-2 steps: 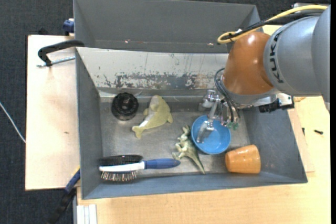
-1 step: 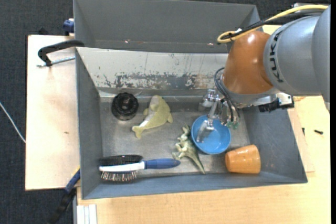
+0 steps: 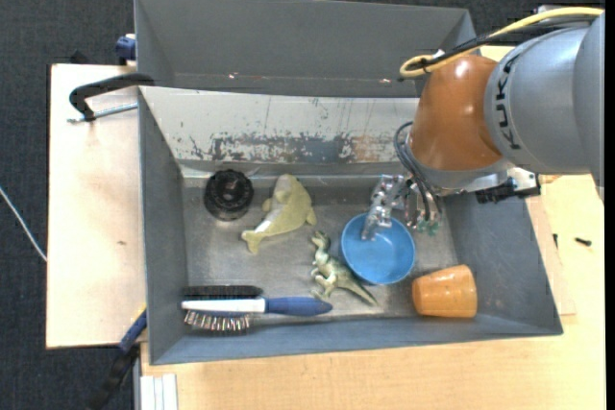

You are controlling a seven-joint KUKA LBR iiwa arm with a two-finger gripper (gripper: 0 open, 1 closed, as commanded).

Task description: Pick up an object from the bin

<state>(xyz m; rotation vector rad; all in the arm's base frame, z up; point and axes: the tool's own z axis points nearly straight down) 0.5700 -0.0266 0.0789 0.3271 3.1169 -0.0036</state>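
One round blue bowl [image 3: 381, 259], upright, w/ hand [image 3: 399, 218] over rim.

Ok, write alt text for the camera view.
The arm's pincer hangs over the far rim of a blue bowl in a grey metal bin. Around it lie an orange cup on its side, a small toy dinosaur, a pale yellow toy animal, a black round cap and a blue-handled brush.
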